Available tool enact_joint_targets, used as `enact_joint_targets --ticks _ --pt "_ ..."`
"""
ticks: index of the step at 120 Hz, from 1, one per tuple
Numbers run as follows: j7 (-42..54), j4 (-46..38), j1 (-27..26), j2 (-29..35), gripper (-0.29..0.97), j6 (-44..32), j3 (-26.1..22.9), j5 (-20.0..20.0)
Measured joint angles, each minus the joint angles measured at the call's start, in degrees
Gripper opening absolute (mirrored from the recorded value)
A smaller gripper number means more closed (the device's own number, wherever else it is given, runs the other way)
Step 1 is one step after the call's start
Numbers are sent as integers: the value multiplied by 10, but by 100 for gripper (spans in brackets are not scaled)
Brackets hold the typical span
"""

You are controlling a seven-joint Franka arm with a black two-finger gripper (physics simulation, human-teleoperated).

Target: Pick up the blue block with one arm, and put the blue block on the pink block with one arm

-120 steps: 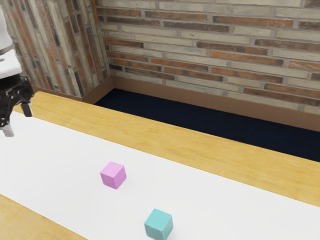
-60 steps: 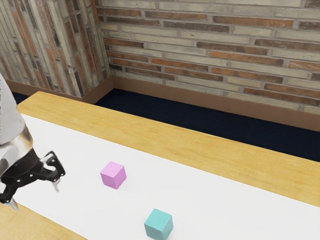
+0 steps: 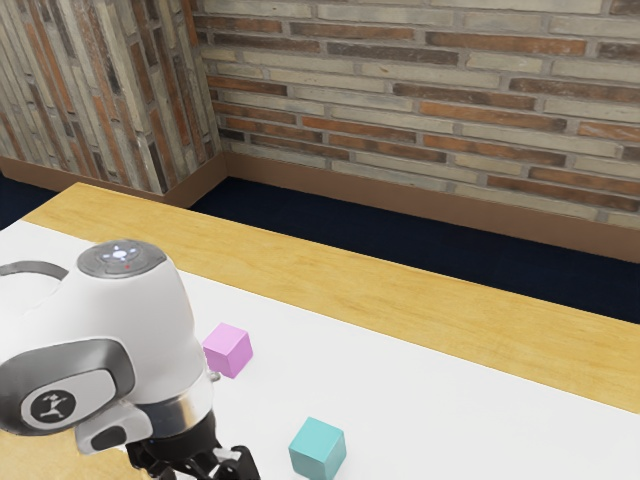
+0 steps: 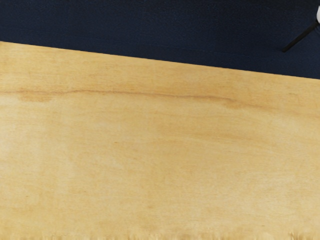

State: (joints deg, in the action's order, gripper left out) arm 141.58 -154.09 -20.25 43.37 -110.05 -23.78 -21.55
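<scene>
A blue block point(image 3: 318, 448), teal in shade, sits flat on a white mat point(image 3: 450, 410) near the lower edge of the exterior view. Nothing touches it, and 3 of its faces show. A pink block point(image 3: 228, 350) also rests flat on the mat, farther back and toward the exterior view's left. The 2 blocks are apart, with bare mat between them.

The white mat runs as a broad strip along a light wooden table point(image 3: 400, 290), and wood shows as a band along the mat's far side.

The robot's arm point(image 3: 100, 350), a bulky white and grey shell, takes up the lower left of the exterior view. Its rounded body overlaps the pink block's left edge in the picture. Under it, at the picture's bottom edge, the black gripper point(image 3: 195, 462) is partly visible and cut off by the frame. It lies to the exterior view's left of the blue block, near it but not touching it. It cannot be told whether the gripper is spread or pressed together.

Behind the table lies a dark blue floor point(image 3: 420, 240), and beyond that a brick wall point(image 3: 420, 80) with a brown baseboard.

The wrist view looks down on bare wooden tabletop point(image 4: 150, 150), with dark floor point(image 4: 150, 20) past the table's edge.
</scene>
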Motion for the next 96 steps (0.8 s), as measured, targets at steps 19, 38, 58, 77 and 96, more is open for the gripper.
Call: enact_joint_targets --ticks 19,38,58,77,96 --pt "73 5 2 -128 68 -134 65 44" --pt "127 5 1 -170 68 -216 70 76" --pt "167 4 0 -192 68 -287 54 87" --pt "196 2 1 -237 68 -351 54 92" --pt "219 1 3 -288 68 -403 64 94"
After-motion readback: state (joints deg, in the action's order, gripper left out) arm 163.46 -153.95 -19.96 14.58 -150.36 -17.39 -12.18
